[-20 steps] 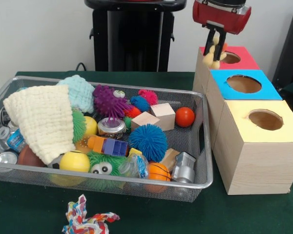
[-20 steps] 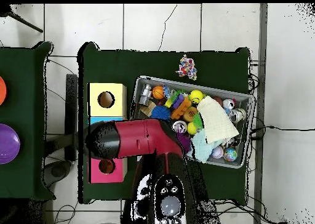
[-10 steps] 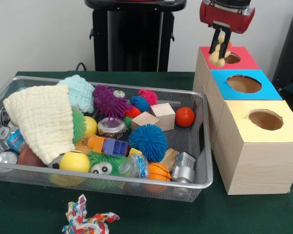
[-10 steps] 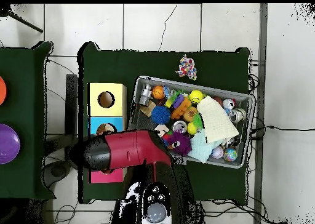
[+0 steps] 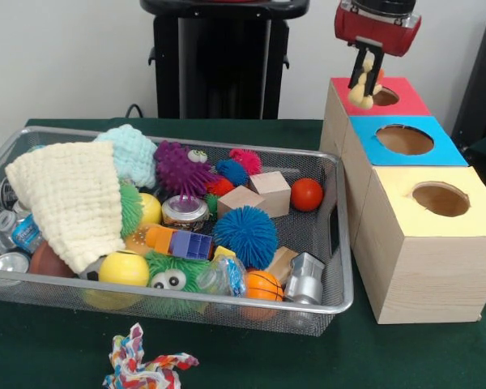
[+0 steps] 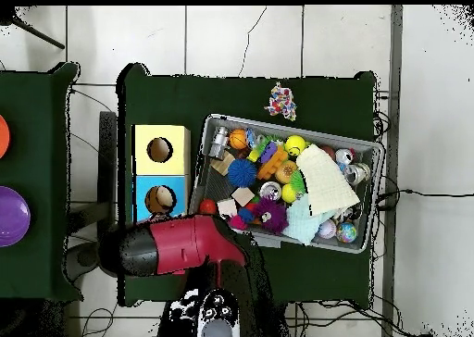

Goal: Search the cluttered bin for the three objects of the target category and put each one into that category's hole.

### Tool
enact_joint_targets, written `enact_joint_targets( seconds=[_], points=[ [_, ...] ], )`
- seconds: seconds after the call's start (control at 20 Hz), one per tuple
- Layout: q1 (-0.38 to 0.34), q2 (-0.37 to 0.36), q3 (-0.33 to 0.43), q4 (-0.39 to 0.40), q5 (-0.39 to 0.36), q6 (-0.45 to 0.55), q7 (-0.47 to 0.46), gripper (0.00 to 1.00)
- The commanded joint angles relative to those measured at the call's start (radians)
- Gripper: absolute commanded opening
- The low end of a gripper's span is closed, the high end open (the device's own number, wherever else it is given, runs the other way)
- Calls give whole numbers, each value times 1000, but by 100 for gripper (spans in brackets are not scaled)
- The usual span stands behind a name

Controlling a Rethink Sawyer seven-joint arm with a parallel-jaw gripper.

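Note:
High at the right of the front view, my gripper (image 5: pixel 364 81) is shut on a small pale yellow toy (image 5: pixel 357 97). The toy hangs just above the left part of the red box (image 5: pixel 405 104), beside its round hole (image 5: pixel 385 96). In the overhead view the red arm (image 6: pixel 180 245) covers the red box and hides the gripper. The wire bin (image 5: pixel 341 267) holds spiky balls, wooden blocks, cans, small balls and a cream cloth (image 5: pixel 73 198).
A blue box (image 5: pixel 405 154) and a yellow box (image 5: pixel 437 231) stand in a row in front of the red one, each with a hole on top. A coloured rope toy (image 5: pixel 142 369) lies outside the bin on the green table.
The gripper has carried the pale yellow toy a little right and up, closer to the red box's hole. In the overhead view the arm has swung down over the red box.

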Motion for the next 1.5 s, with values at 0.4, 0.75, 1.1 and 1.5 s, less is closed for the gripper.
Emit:
enact_joint_targets(
  seconds=[0.4,0.75,1.1,1.5],
  points=[
    [61,22,-45,150,85,-101,209,0],
    [116,8,-66,183,132,-112,237,0],
    [178,32,-82,212,192,-166,268,0],
    [201,125,-84,188,242,-265,261,0]
  ],
)
